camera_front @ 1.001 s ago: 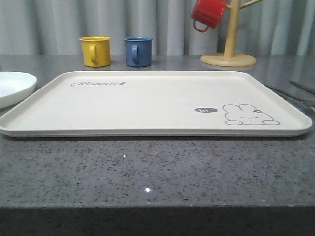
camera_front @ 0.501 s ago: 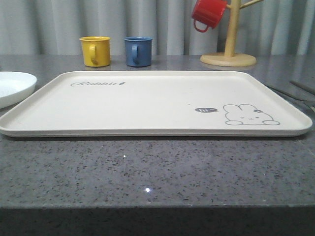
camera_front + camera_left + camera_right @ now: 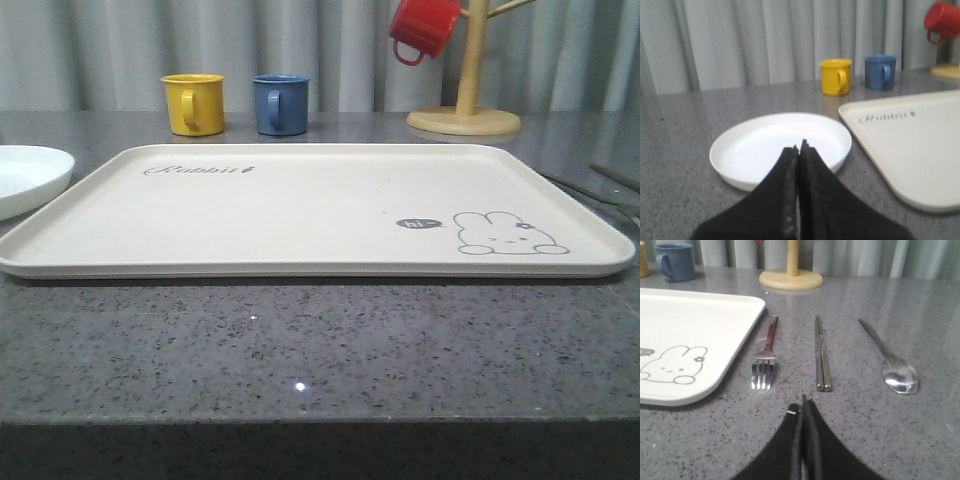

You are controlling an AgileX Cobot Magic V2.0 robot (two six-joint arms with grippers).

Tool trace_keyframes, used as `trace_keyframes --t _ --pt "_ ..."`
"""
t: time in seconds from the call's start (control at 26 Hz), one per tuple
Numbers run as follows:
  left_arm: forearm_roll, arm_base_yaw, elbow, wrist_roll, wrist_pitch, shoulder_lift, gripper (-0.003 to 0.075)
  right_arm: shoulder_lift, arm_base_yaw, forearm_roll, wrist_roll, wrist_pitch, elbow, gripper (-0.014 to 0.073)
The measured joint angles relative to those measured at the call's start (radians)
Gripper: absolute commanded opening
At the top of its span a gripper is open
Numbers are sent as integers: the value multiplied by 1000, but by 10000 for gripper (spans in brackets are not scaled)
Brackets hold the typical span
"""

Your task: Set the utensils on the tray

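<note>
The cream tray [image 3: 300, 210] with a rabbit drawing lies flat mid-table, bare; its corners show in both wrist views [image 3: 920, 150] [image 3: 700, 330]. Right of the tray, on the grey counter, lie a fork [image 3: 765, 360], a pair of chopsticks [image 3: 821, 355] and a spoon [image 3: 892, 365], side by side. My right gripper [image 3: 803, 402] is shut and holds nothing, a short way in front of the chopsticks' near ends. My left gripper [image 3: 799, 148] is shut, holds nothing, and stands before the white plate [image 3: 765, 145], left of the tray.
A yellow mug [image 3: 193, 103] and a blue mug [image 3: 281, 103] stand behind the tray. A wooden mug tree [image 3: 465, 110] with a red mug [image 3: 424, 28] on it stands back right. The white plate [image 3: 25, 178] lies left of the tray. Curtains close the back.
</note>
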Motion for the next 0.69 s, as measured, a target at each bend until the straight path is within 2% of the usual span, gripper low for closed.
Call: trace_keyframes --t 0.19,0.31,0.54,0.69 --pt "-27 0 -82 0 -31 0 -19 0 0 35 0 0 -91 -118" --pt "-2 0 -211 0 16 14 -18 11 0 74 0 35 -229 -116" --pt "62 0 -436 0 189 217 -19 271 0 85 0 83 -462 -108" --pt "66 0 -494 0 218 330 -19 447 0 85 0 100 -537 -108"
